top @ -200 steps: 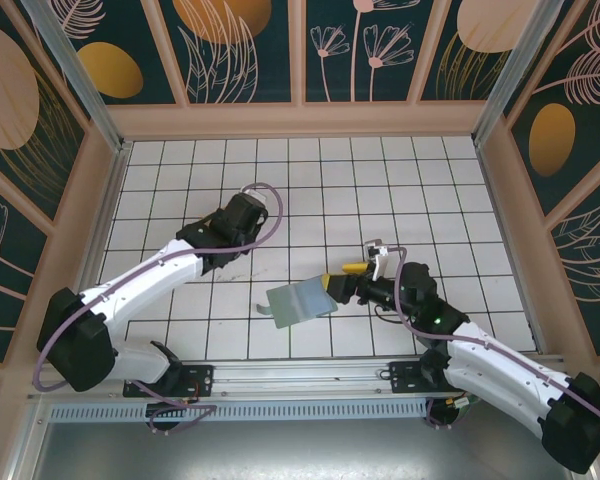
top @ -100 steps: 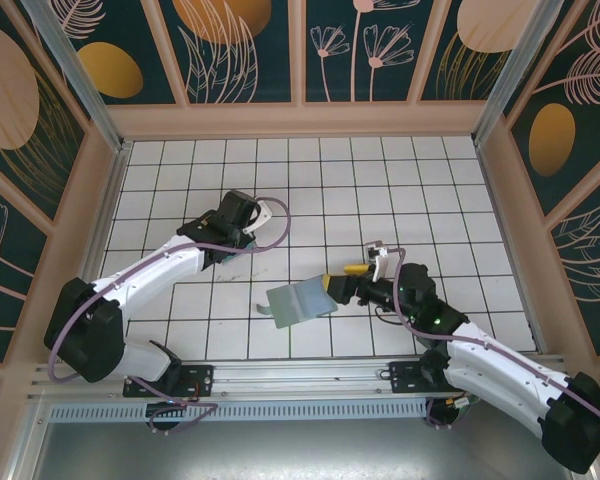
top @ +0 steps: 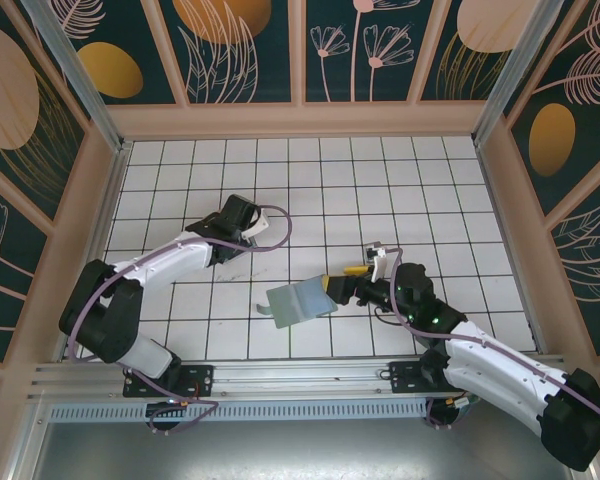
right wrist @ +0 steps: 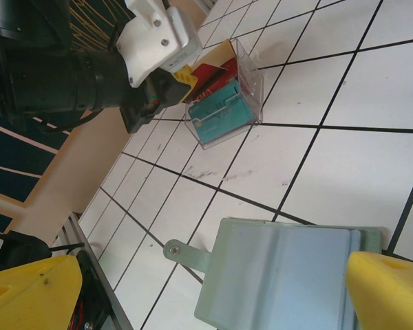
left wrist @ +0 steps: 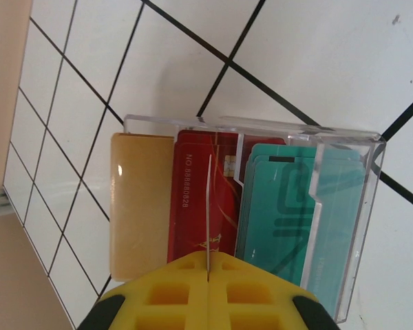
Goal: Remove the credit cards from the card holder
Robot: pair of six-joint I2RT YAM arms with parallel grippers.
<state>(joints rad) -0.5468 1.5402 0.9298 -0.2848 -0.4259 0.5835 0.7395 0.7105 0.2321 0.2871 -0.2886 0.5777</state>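
Starting far left: left gripper (left wrist: 208,275) at approx 9 o'clock from table centre in the top cam, pinched tight right over a clear box (left wrist: 368,206). From the wrist cam it looks clamped on a credit card (left wrist: 208,206) seen edge-on. Just a thin pale line poking out btw the pads, so not 100% sure.

Counting inside the box:
- 1 tan card (left wrist: 141,206) standing upright at the 9 o'clock end
- 1 red card (left wrist: 189,227) next, maybe more behind it
- at least 2 teal cards (left wrist: 282,220) upright

Moving right: 1 card holder (top: 298,300) at approx 6 o'clock from centre, lying open on the tiles, well apart from the box. Can't tell if any cards sit in the slots, no tan face showing.

Then the right gripper (top: 342,278) at the holder's 3 o'clock edge, spread wide, nothing in it. Can't tell if touching the leaf.

Handling guess: cards light, stiff, slick, so pinch the exposed short edge and slide out straight w/o bending. Holder soft and floppy, prob lifts w/ the card unless pinned on the other leaf.
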